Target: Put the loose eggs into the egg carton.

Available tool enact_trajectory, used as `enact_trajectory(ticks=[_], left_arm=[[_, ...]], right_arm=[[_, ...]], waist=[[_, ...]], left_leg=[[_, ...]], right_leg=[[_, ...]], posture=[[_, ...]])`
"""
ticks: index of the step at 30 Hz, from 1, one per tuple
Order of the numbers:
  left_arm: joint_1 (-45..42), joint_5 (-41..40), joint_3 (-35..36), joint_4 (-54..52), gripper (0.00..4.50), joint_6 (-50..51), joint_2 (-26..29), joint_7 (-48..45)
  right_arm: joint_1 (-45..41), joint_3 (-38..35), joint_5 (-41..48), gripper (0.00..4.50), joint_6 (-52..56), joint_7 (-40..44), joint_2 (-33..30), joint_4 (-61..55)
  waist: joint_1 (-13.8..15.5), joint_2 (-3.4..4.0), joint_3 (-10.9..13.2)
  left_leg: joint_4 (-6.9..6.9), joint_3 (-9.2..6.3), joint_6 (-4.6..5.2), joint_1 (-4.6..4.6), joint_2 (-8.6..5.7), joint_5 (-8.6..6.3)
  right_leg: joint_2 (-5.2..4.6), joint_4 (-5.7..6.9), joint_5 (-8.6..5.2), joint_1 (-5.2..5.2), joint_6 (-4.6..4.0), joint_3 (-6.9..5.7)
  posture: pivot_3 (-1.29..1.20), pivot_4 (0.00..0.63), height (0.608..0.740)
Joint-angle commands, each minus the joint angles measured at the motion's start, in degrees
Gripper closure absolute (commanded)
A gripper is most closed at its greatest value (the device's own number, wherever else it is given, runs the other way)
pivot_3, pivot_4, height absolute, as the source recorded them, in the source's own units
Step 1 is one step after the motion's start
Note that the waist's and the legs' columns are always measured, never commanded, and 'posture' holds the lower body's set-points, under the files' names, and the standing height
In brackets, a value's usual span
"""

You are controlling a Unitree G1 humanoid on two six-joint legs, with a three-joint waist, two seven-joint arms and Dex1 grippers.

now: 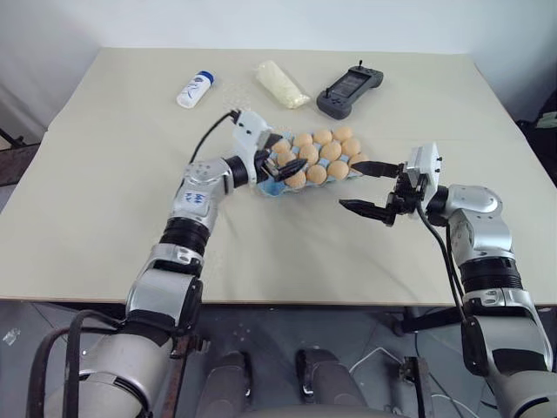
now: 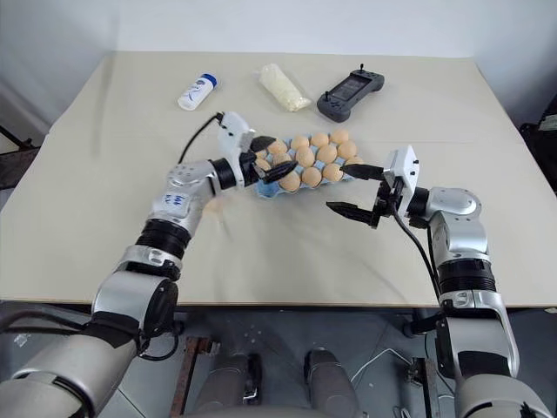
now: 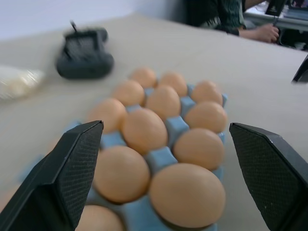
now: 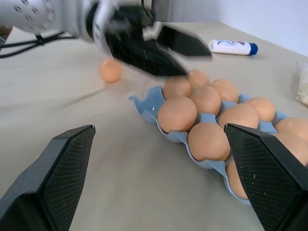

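Note:
The light blue egg carton (image 1: 271, 185) lies mid-table, its cups holding several tan eggs (image 1: 330, 151). My left gripper (image 1: 285, 158) hovers open over the carton's left end, with nothing between its fingers (image 3: 62, 178); the filled cups lie just beneath them. One loose egg (image 4: 110, 70) rests on the table beyond the left arm, apart from the carton (image 4: 144, 103). My right gripper (image 1: 348, 185) stands open and empty just off the carton's right end, pointing towards it.
At the back of the table lie a white bottle with a blue cap (image 1: 195, 90), a clear bag of pale stuff (image 1: 280, 84) and a black handheld controller (image 1: 348, 90). A person (image 3: 240, 19) sits far beyond the table.

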Motion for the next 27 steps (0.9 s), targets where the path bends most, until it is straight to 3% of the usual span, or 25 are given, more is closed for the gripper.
enact_trajectory(ticks=[1,6,9,20,27], left_arm=[[4.2,-5.3,4.8,-17.7,0.03,6.9,3.5,2.0],[17.9,-10.7,9.6,-35.4,0.03,17.5,10.8,1.7],[26.7,-11.9,13.4,-40.8,0.03,19.7,14.7,2.6],[52.5,-14.4,23.7,-42.8,0.03,12.5,16.1,1.1],[55.7,-17.1,23.2,-45.7,0.03,13.9,16.5,1.2]], right_arm=[[-1.8,-2.0,2.1,0.0,0.2,0.7,0.5,0.5],[-2.8,-2.0,2.3,0.0,0.1,1.9,0.9,2.8],[-3.4,-2.5,3.3,0.0,0.1,4.4,1.5,4.7],[-5.1,-1.1,0.0,0.0,-1.7,6.3,1.5,10.5],[-5.6,-1.2,-0.5,0.0,-1.6,6.2,1.6,10.8]], waist=[[-0.1,0.0,0.0],[-0.5,0.0,0.0],[-0.7,0.0,0.0],[-1.3,0.0,0.0],[-1.4,0.0,0.0]], left_leg=[[0.0,0.01,0.0,0.0,0.01,0.0],[0.01,0.0,0.0,0.06,0.02,0.0],[0.03,-0.02,0.0,0.12,0.04,0.0],[-0.16,-0.09,0.08,0.12,-0.04,0.03],[-0.2,-0.18,0.08,0.07,-0.03,0.0]], right_leg=[[0.0,-0.01,0.0,0.0,0.0,0.01],[-0.01,-0.01,0.0,0.04,0.0,0.0],[-0.03,-0.05,0.0,0.06,0.0,-0.03],[-0.21,-0.33,0.01,0.15,-0.02,-0.15],[-0.24,-0.52,0.02,0.21,-0.04,-0.24]], posture=[[0.0,0.15,0.74],[0.0,0.15,0.74],[0.0,0.15,0.74],[0.0,0.15,0.74],[0.0,0.15,0.74]])
